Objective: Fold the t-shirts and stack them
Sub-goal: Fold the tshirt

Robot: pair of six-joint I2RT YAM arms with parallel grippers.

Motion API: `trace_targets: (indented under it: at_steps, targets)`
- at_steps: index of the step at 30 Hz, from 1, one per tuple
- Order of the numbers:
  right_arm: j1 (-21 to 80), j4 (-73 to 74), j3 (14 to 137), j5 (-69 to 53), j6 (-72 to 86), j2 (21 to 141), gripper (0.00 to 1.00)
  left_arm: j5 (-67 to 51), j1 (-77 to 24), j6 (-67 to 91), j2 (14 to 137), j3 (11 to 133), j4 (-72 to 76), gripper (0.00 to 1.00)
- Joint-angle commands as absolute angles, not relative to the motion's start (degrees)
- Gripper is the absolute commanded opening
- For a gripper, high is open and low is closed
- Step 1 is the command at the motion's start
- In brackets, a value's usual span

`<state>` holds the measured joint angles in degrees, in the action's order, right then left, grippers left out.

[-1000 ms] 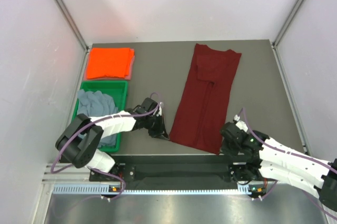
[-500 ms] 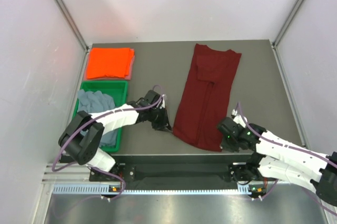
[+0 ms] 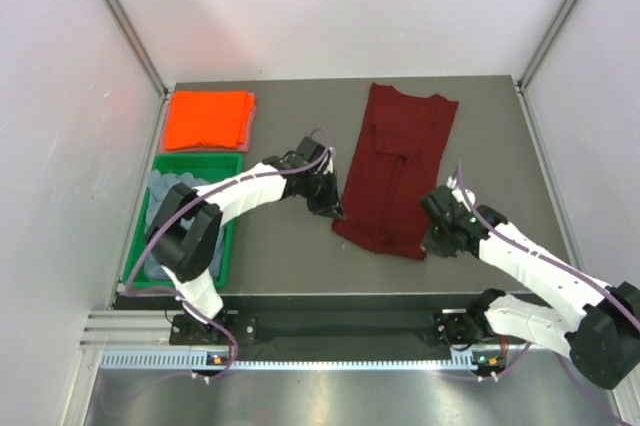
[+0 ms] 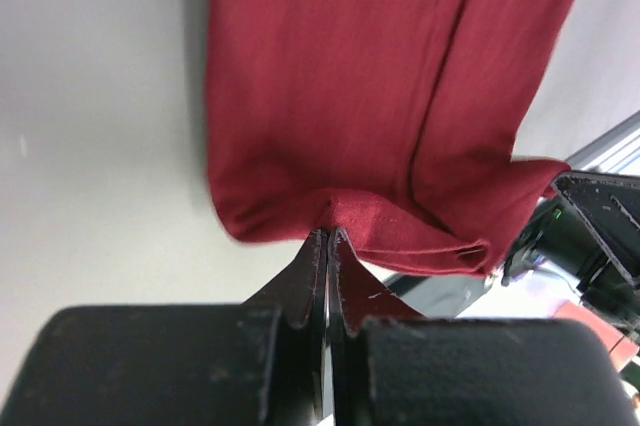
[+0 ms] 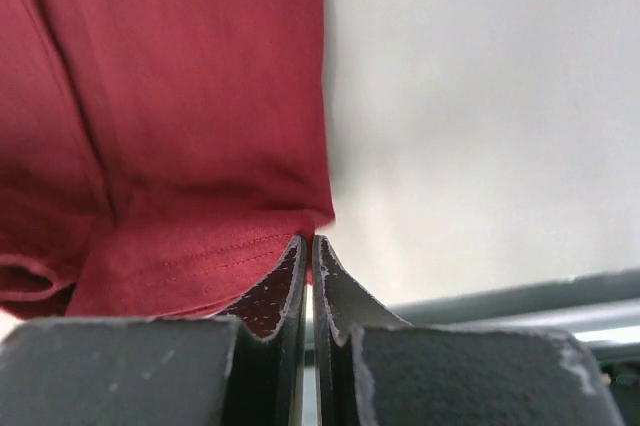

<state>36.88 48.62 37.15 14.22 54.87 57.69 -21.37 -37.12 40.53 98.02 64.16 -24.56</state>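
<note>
The maroon shirt (image 3: 400, 161) lies lengthwise on the right half of the bench (image 3: 290, 136). It is narrowed to a long strip, with its neck at the far edge and its hem toward the arms. The left pincer (image 3: 335, 214) is at the hem's left corner and the right pincer (image 3: 430, 236) is at its right corner.

In the left wrist view the left pincer (image 4: 328, 236) is pressed together, with a small peak of maroon shirt (image 4: 350, 76) cloth nipped between its tips. The hem beside it is doubled in a soft roll.

In the right wrist view the right pincer (image 5: 308, 243) is all but closed. The stitched hem of the maroon shirt (image 5: 180, 96) runs into its tips, and it seems to grip that edge, though the tips hide the exact bite.

The orange shirt (image 3: 207, 118) sits folded at the far left corner of the bench. Just nearer than it, the grey-blue shirt (image 3: 178, 194) lies crumpled inside the tray (image 3: 200, 158).
</note>
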Motion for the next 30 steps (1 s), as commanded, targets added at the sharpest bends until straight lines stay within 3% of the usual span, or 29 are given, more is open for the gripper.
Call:
trace_targets:
  at_steps: [1, 17, 30]
  targets:
    - [30.7, 44.3, 42.0, 14.68, 46.33, 59.75, 0.0, -20.13, -35.78, 38.24, 102.28, 71.17, -28.46, 0.0]
    - [15.12, 34.54, 59.32, 14.59, 29.89, 81.38, 0.0, -22.31, -27.61, 33.13, 125.41, 108.6, -31.2, 0.0]
    - [9.94, 31.47, 70.22, 11.43, 27.77, 95.53, 0.0, -34.88, -23.47, 37.53, 136.4, 116.98, -20.22, 0.0]
